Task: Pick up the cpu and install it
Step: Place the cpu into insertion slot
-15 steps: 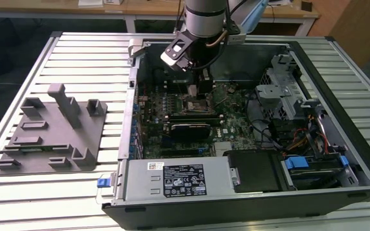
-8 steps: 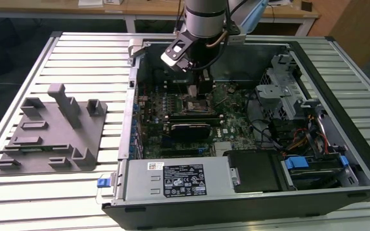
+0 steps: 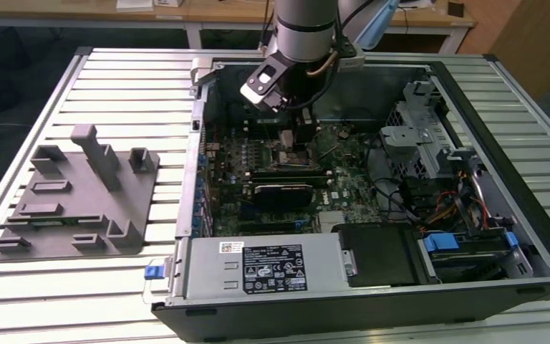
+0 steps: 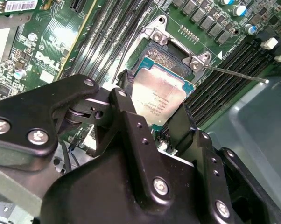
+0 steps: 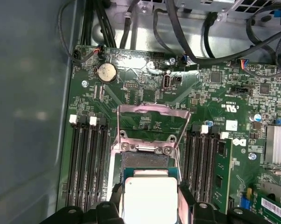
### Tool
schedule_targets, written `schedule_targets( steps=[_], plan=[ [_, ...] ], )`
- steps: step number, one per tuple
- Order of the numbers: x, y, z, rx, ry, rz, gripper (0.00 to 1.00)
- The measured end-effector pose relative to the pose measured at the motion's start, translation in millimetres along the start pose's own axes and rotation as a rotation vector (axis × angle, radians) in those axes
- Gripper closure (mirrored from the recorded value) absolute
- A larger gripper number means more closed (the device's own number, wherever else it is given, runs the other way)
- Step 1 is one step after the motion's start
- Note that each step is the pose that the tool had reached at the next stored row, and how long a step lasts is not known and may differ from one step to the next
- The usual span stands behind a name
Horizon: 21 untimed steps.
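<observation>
Gripper (image 4: 152, 106): black, two fingers clamped on opposite edges of the cpu (image 4: 163, 95), which is held flat with its metal top facing the wrist. Socket (image 4: 165, 58): just beneath and slightly ahead of the fingertips, contacts bare. Metal frame (image 5: 150, 108): swung open, further ahead. Whether cpu and socket touch: cannot tell. Step, as judged: pick-up done, placing in hand, chip not yet seated. Need: corners squared to socket, level and gentle lowering.
</observation>
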<state>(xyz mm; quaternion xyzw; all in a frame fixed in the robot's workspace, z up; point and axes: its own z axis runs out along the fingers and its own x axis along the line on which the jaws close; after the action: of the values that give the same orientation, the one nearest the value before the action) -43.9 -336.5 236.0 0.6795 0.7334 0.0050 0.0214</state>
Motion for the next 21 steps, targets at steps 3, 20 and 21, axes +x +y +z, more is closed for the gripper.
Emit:
schedule_targets(
  steps=[3,20,21],
  plan=[
    [0.2,0.1,2.5,-0.0001,0.0001,-0.002,0.46],
    [0.7,0.5,20.5,0.0006,-0.0013,0.026,0.46],
    [0.7,0.4,21.3,0.0008,-0.0016,0.031,0.46]
  ],
)
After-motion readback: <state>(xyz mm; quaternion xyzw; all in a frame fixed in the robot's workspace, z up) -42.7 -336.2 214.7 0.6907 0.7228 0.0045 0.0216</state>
